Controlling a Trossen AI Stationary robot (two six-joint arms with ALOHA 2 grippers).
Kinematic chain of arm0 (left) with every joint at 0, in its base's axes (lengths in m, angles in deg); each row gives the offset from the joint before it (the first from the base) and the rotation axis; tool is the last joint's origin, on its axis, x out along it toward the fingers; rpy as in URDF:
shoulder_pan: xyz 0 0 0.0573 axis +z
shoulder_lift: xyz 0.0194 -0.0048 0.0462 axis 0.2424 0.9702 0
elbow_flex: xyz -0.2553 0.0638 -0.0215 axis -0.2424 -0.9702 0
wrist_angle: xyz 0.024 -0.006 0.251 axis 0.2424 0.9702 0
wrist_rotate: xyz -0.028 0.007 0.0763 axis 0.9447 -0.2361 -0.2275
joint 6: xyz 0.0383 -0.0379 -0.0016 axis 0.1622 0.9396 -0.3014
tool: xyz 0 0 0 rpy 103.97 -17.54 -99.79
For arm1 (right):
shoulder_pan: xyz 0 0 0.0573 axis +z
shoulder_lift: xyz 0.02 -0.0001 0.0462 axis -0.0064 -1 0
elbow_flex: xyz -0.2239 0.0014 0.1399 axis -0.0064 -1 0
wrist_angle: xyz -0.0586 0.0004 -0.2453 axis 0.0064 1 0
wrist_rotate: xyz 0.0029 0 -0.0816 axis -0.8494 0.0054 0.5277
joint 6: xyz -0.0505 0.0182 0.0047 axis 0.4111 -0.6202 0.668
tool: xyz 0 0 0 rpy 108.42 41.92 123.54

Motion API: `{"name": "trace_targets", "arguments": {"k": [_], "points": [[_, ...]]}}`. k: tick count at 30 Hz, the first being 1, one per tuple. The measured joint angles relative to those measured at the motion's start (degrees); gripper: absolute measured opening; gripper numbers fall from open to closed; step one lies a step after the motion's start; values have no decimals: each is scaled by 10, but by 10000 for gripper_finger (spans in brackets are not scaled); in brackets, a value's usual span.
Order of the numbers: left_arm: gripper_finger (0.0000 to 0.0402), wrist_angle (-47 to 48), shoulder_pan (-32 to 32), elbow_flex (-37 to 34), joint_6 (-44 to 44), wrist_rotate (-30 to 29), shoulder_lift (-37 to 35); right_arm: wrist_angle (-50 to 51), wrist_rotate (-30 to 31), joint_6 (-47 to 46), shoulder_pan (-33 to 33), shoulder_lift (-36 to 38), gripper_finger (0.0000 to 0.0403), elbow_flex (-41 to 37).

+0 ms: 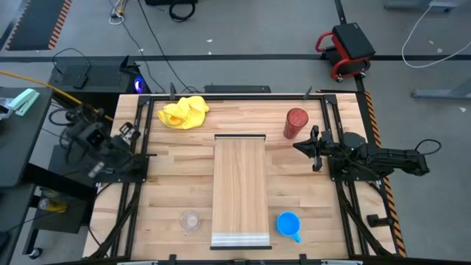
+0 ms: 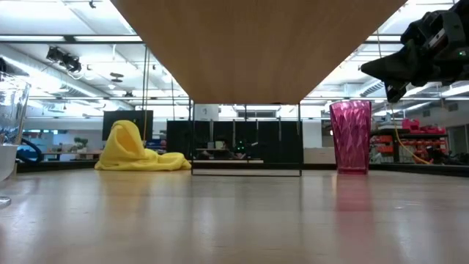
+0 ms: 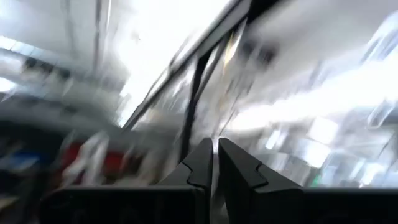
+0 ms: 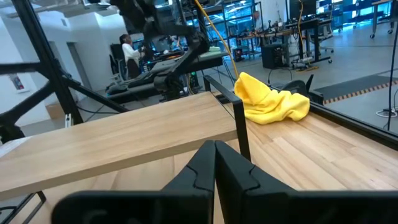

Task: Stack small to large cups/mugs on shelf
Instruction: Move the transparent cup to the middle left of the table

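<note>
The shelf [image 1: 240,190] — a long pale wooden board raised on a thin dark frame — runs down the middle of the slatted counter [image 1: 169,184], its top bare. The three vessels stand on the counter, well apart from one another. The dark red tumbler [image 1: 295,123] stands upright off the shelf's far right corner; in the low view it [image 2: 350,136] appears just right of the frame's legs. The blue mug [image 1: 288,224] sits beside the shelf's near right end, handle toward the counter's near edge. The clear glass cup [image 1: 190,220] stands left of the shelf's near end, and shows at the low view's left edge [image 2: 11,125].

The right gripper [image 1: 314,148] hovers at the counter's right side, just near of the tumbler and apart from it; its jaws are closed on nothing, the fingers [image 4: 239,171] pressed together. The left gripper [image 1: 131,135] is moving at the counter's left edge, jaws likewise closed and empty — fingers [image 3: 199,163] almost touching.

A crumpled yellow cloth [image 1: 183,112] lies at the far left of the counter.
</note>
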State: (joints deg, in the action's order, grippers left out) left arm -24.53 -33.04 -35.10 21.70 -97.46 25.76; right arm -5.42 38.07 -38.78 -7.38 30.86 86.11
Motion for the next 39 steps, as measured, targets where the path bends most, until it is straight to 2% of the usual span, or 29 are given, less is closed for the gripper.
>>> {"name": "trace_targets", "arguments": {"k": [3,5,7,11,15,17,21,25,31,39], "points": [[29,241,0,94,58,-119,54,0,0,0,0,0,13,0],[28,411,0,157,141,-195,95,0,0,0,0,0,13,0],[28,578,0,220,256,-231,138,0,0,0,0,0,13,0],[33,878,0,330,529,-205,222,0,0,0,0,0,13,0],[33,1068,0,390,702,-117,305,0,0,0,0,0,13,0],[30,1105,0,396,737,-56,336,0,0,0,0,0,13,0],[27,1096,0,387,749,33,394,0,0,0,0,0,13,0],[34,1052,2,381,748,68,443,0,0,0,0,0,13,0],[68,951,37,381,703,140,508,0,0,0,0,0,13,0],[120,938,82,381,638,237,606,0,0,0,0,0,13,0]]}}
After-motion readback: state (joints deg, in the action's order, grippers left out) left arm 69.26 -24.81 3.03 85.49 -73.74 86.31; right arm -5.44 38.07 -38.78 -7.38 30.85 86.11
